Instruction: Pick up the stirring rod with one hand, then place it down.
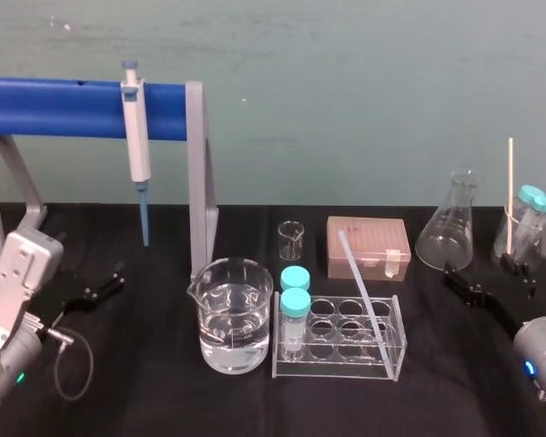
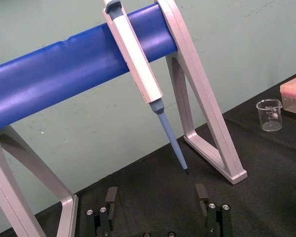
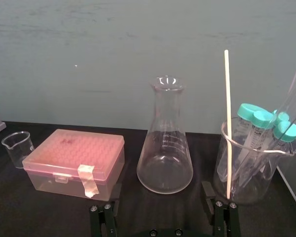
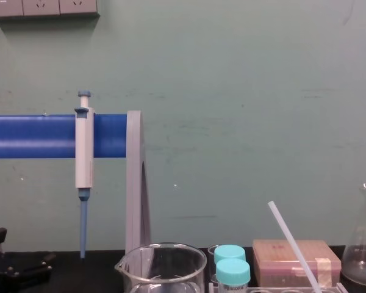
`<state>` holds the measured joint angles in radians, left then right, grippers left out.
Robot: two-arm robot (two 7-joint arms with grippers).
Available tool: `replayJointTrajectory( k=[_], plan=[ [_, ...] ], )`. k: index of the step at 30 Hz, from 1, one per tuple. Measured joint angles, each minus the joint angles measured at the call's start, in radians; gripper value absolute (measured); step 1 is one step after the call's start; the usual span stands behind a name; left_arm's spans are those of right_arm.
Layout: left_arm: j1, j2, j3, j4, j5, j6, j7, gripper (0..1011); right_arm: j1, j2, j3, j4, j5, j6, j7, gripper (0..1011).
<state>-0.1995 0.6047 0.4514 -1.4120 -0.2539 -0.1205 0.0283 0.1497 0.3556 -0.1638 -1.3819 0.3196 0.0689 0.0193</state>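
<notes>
Left gripper (image 2: 156, 190) sits low on the table's left, in front of the pipette stand (image 1: 198, 173), fingers spread wide and empty. Moving across: the water beaker (image 1: 232, 314), then the stirring rod (image 1: 362, 287), leaning in the clear tube rack (image 1: 341, 366). The right gripper (image 1: 480, 273) is below the flask (image 1: 448, 228), spread too, holding nothing.

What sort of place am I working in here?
Probably a laboratory bench: a pipette hangs on a blue stand, a beaker of clear liquid and a conical flask stand nearby, and capped tubes sit in a clear rack.
</notes>
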Motion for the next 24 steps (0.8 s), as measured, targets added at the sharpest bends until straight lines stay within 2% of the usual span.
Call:
replayJointTrajectory(
  k=[24],
  plan=[
    [0.000,0.000,0.000,0.000,0.000,0.000,0.000,1000,-0.004,0.004,-0.002,-0.011,0.001,-0.018,0.006,1002]
  ],
)
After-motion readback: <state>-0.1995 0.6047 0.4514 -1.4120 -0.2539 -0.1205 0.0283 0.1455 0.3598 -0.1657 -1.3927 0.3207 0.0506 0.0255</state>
